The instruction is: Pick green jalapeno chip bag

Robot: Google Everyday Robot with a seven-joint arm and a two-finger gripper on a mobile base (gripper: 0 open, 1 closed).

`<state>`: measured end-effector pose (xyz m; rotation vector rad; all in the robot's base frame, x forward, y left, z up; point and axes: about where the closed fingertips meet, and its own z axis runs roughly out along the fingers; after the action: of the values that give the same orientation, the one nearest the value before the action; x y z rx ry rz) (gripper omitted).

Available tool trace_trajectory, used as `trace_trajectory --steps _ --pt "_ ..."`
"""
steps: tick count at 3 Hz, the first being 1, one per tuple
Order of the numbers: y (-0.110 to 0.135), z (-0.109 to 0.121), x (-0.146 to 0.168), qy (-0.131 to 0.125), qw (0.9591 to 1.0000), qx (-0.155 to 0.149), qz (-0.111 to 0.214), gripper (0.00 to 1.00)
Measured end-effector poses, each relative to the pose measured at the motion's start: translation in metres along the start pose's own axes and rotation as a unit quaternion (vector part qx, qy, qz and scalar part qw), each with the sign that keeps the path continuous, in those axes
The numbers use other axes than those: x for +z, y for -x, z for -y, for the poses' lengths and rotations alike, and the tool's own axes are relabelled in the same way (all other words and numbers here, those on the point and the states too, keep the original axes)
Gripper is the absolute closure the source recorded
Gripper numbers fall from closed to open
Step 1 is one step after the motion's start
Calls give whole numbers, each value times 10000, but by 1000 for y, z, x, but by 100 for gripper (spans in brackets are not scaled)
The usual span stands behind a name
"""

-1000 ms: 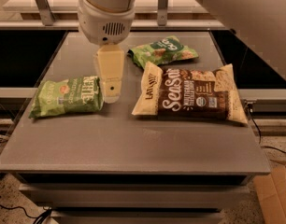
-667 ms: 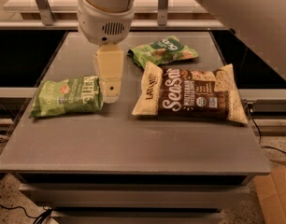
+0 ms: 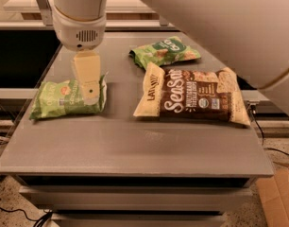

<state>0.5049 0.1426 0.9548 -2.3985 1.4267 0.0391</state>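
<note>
The grey, flat rectangular tabletop (image 3: 135,145) carries three packets. At its left side lies the green jalapeno chip bag (image 3: 57,100), a light green, rectangular, crinkled packet with a small orange-red round emblem on its face. It lies flat, long side across the view, near the left edge of the tabletop and well apart from the other two packets.

The hand (image 3: 90,96), cream-coloured and flat-faced, points down from a white cylindrical wrist housing (image 3: 80,20) with a small vent grille. Its tip overlaps the right end of the green jalapeno chip bag and covers part of the print there. Whether the hand is released, clenched or grasping the packet cannot be told from this view, nor whether it touches the packet.

Further right, toward the rear of the tabletop, lies a small green bag (image 3: 165,51) with a dark green oval logo, flat and turned at a slight angle. Just in front of it lies a larger brown-and-cream bag (image 3: 196,96) with white "Sea Salt" lettering. Its cream-coloured end faces the hand, and its rear edge lies very near the small green bag.

The thick white arm (image 3: 220,27) crosses the upper right of the view, above these two packets. At the lower right, below the level of the tabletop, sits a brown cardboard box (image 3: 276,197).
</note>
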Motion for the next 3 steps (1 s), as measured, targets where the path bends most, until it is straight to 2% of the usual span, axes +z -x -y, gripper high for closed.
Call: trace_trajectory --steps 1,3 --pt "17 14 26 97 9998 -184 48 0" --pt "46 28 89 488 9974 -487 203 0"
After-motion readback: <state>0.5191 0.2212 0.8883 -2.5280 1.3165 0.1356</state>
